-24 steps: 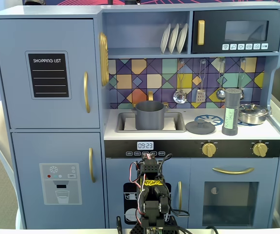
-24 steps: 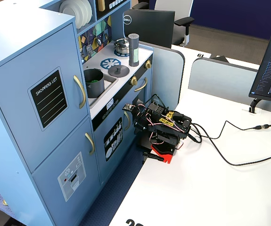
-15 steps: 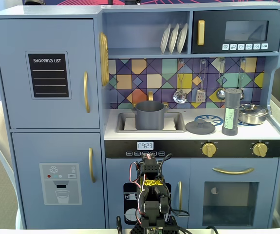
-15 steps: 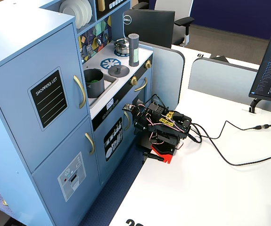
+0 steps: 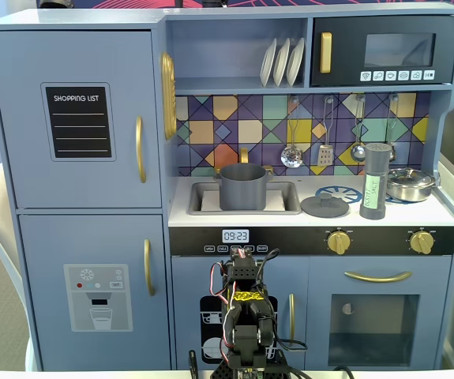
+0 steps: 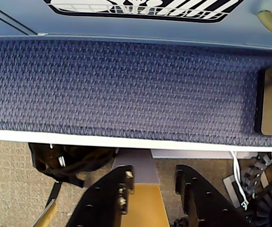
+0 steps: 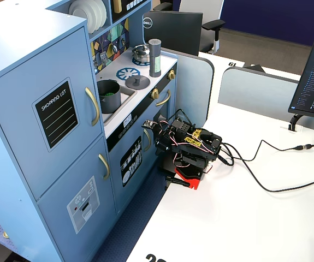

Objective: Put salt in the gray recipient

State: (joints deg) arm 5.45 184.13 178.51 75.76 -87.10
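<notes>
One folded arm rests low before the toy kitchen (image 5: pixel 76 118); its gripper (image 6: pixel 152 182) jaws stand slightly apart, empty. Salt shaker (image 5: pixel 375 181) stands upright on the stovetop; gray pot (image 5: pixel 243 186) sits in the sink.

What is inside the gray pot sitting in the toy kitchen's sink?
In a fixed view from the side, the gray pot shows something green inside, too small to identify. From the front, its wall hides the contents. Its lid lies on the counter beside the sink.

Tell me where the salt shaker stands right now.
In a fixed view, the salt shaker stands upright on the toy kitchen's counter, right of the gray lid and left of the steel pan.
</notes>
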